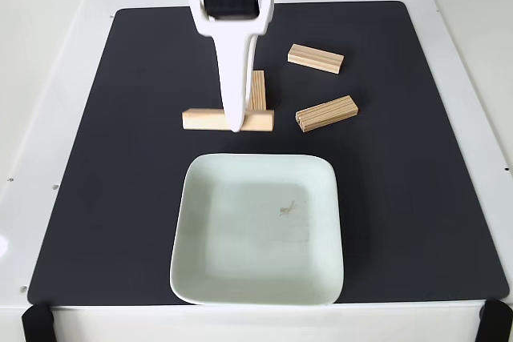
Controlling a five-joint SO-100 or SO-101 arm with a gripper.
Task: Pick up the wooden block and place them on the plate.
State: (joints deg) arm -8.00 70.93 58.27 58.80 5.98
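Several wooden blocks lie on the black mat above the plate (pixel 183 238). My white gripper (pixel 236 124) holds one block crosswise by its middle, up off the mat, and hides that part. A second block (pixel 258 90) lies lengthwise just behind it, partly covered by the arm. Two more blocks (pixel 316 58) (pixel 326 113) lie to the right, apart from the gripper. The pale green plate holds nothing but a small dark smudge. The jaws are closed on the block.
The black mat (pixel 120 158) covers most of the white table (pixel 40 118). Dark clamps sit at the front corners (pixel 36 322) (pixel 494 319). The arm's base stands at the back edge, top centre.
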